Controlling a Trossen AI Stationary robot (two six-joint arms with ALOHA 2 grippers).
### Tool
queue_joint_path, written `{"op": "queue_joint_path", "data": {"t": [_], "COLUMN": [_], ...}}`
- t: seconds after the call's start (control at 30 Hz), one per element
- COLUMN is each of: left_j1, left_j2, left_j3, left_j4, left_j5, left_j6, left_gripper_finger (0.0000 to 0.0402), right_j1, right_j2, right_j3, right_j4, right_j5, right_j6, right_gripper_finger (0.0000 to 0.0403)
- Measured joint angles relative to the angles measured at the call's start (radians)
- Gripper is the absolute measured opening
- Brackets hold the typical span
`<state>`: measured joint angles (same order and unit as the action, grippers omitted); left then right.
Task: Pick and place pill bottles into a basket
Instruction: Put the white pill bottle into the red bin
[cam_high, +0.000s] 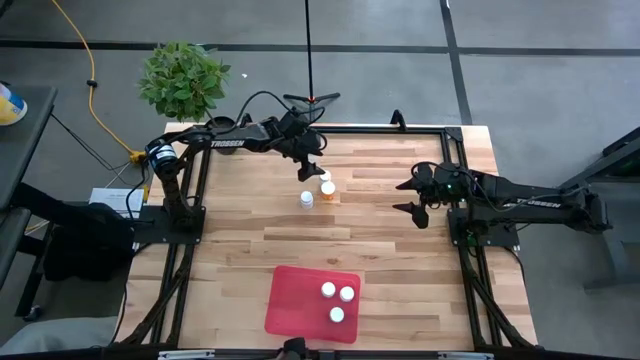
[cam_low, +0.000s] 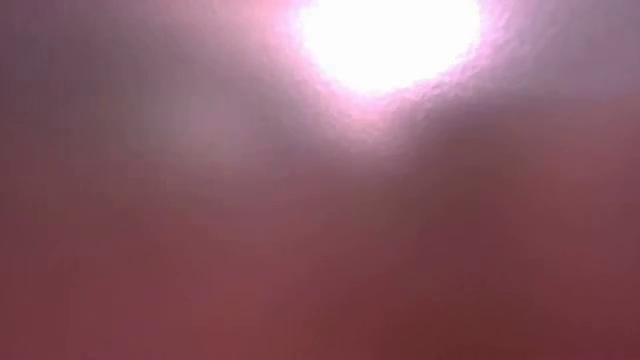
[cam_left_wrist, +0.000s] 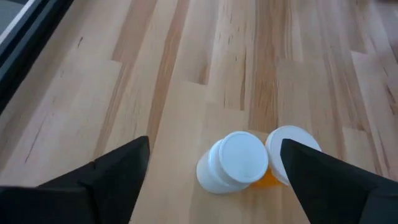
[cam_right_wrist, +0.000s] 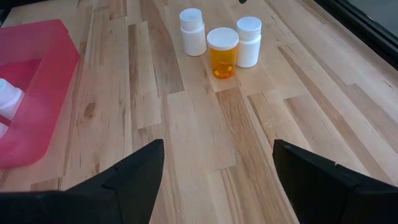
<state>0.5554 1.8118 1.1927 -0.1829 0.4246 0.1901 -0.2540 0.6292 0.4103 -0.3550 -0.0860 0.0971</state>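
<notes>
Holding three pill bottles (cam_high: 337, 300): red basket (cam_high: 290, 305); three outside.

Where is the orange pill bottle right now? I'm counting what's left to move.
In the high view the orange pill bottle stands upright mid-table, between two white bottles, just below the open left gripper.

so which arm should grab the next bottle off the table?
Left. The left gripper hangs open right over the remaining pill bottles; the right gripper waits open, farther off to the side.
</notes>
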Motion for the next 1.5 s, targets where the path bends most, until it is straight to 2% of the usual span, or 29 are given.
{"op": "queue_joint_path", "data": {"t": [0.17,0.3,0.43,0.67,0.93,1.03,1.23,1.37,1.5], "left_j1": [-0.009,-0.007,-0.006,-0.006,-0.006,-0.009,-0.045,-0.104,-0.18], "left_j2": [0.0,0.0,0.0,-0.001,-0.002,-0.003,-0.003,-0.003,-0.003], "left_j3": [0.0,0.0,0.0,0.001,0.129,0.189,0.233,0.233,0.233], "left_j4": [-0.048,-0.191,-0.332,-0.374,-0.516,-0.62,-0.767,-0.774,-0.73], "left_j5": [-0.004,-0.013,-0.066,-0.016,0.012,0.03,0.066,0.037,-0.106], "left_j6": [-0.011,0.017,0.056,0.067,0.09,0.097,0.092,0.082,0.076], "left_gripper_finger": [0.038,0.0377,0.0381,0.0381,0.038,0.038,0.038,0.038,0.038], "right_j1": [0.0,0.0,0.0,0.0,0.0,0.0,0.0,0.0,0.0], "right_j2": [0.0,0.0,0.0,0.0,0.0,0.0,0.0,0.0,0.0], "right_j3": [0.0,0.0,0.0,0.0,0.0,0.0,0.0,0.0,0.0], "right_j4": [0.0,0.0,0.0,0.0,0.0,0.0,-0.001,0.0,0.0], "right_j5": [0.0,-0.006,-0.016,-0.016,-0.015,-0.015,-0.017,-0.017,-0.021], "right_j6": [0.0,0.0,0.0,0.0,0.0,0.0,0.0,0.0,0.0], "right_gripper_finger": [0.0291,0.0291,0.0291,0.0291,0.0291,0.0291,0.0291,0.0291,0.0291]}}
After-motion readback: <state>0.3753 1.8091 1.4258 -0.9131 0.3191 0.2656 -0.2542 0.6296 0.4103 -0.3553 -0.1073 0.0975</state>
